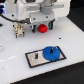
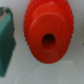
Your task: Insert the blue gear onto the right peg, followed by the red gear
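Red gear under claw, blue gear on plate

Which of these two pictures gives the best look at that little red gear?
The wrist view: the red gear fills the picture, with teeth, raised hub and centre hole plain. In the exterior view it is only a small red blob under the arm.

A white bench carries everything; a small striped metallic part stands toward its far edge, and a dark-green gripper finger pad shows in the wrist view
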Tool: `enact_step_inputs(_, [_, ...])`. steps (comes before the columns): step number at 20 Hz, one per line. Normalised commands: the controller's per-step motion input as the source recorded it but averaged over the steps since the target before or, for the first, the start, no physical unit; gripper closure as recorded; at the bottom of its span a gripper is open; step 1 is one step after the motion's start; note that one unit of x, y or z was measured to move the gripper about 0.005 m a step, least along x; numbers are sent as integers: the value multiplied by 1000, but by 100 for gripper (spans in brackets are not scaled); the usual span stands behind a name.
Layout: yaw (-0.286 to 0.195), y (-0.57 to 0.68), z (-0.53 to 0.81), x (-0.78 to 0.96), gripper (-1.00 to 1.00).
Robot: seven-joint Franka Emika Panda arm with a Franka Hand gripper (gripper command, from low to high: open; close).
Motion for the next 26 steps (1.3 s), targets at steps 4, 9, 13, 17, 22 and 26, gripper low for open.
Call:
enact_step_inputs(4, [0,58,29,-79,100])
enact_step_inputs(9, [0,16,467,124,100])
enact_step_inputs(13, [0,-3,585,256,100])
enact_step_inputs(17, [0,-9,509,484,100])
enact_step_inputs(22, [0,-24,501,640,100])
enact_step_inputs(26, [0,-48,479,739,100])
